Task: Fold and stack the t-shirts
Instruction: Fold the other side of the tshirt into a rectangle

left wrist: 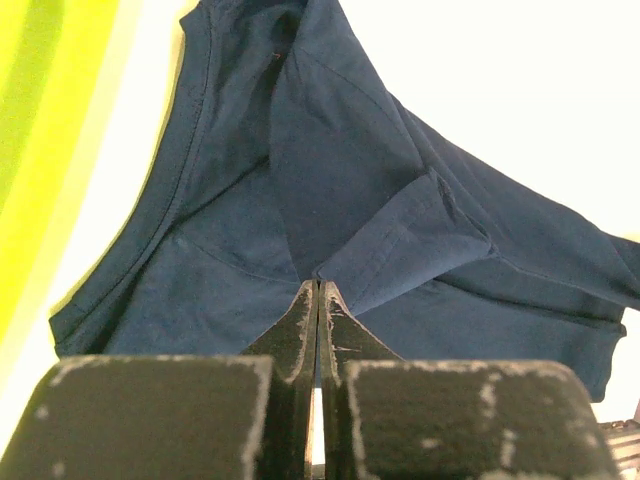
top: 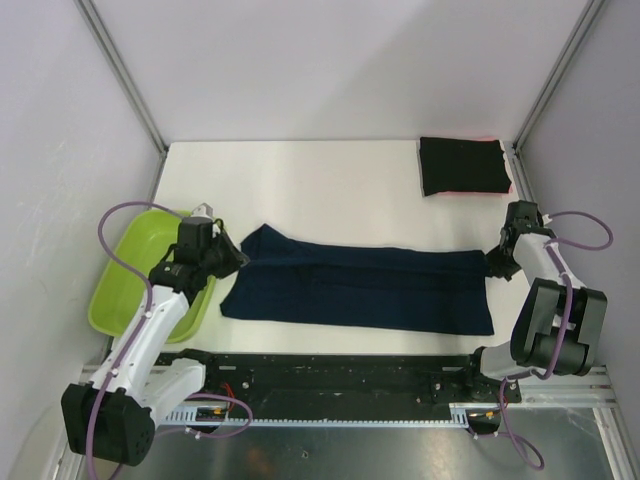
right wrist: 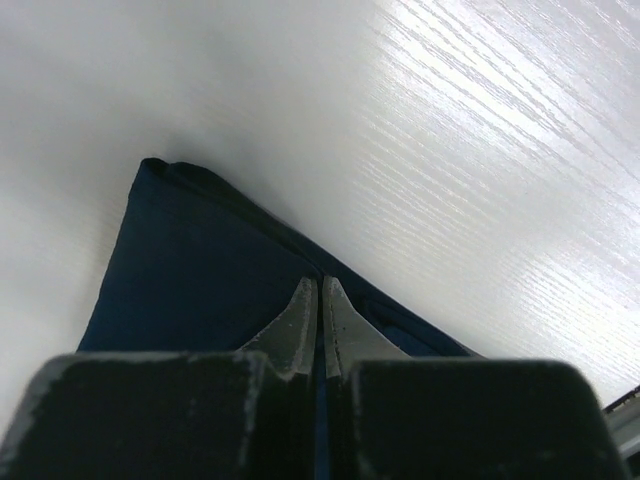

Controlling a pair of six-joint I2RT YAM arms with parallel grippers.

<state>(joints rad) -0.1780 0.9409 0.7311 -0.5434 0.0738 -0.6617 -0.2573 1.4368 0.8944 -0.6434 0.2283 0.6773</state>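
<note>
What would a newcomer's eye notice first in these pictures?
A long navy shirt lies across the table, its ends pinched by the left end effector and the right end effector. A lime tub sits at the left edge, a folded black shirt in the far right corner.

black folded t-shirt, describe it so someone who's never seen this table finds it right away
Start at the white table and go to its far right corner. The black t-shirt lies there as a small folded square with a red-pink edge showing beneath. Unlike the navy t-shirt stretched long across the near middle, it is compact and lies on its own.
</note>
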